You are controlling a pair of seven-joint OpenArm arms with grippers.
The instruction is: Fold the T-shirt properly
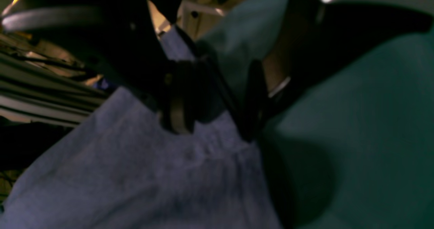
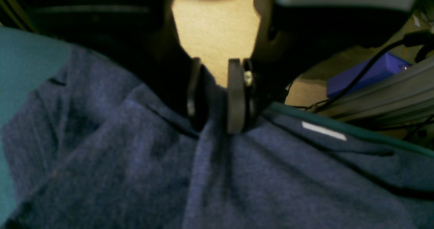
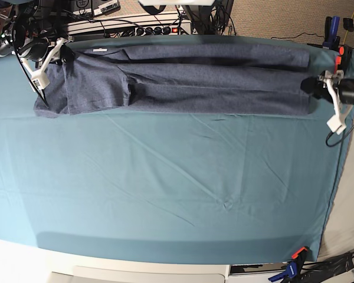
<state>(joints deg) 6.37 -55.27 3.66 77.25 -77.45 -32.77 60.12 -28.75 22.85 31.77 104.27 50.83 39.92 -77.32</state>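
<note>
While the T-shirt (image 3: pixel 183 79) lies stretched between them, left gripper (image 1: pixel 212 103) gapes at its edge, right gripper (image 2: pixel 217 97) pinches cloth

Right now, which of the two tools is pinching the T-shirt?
The right tool, on the base view's left: fabric of the T-shirt is bunched between its jaws. The left tool stands open, gripping nothing.

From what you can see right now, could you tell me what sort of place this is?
Most likely a robotics lab bench. A table under a clamped teal cloth carries the T-shirt, with a power strip and cables behind it and spring clamps on the cloth's right edge.
</note>
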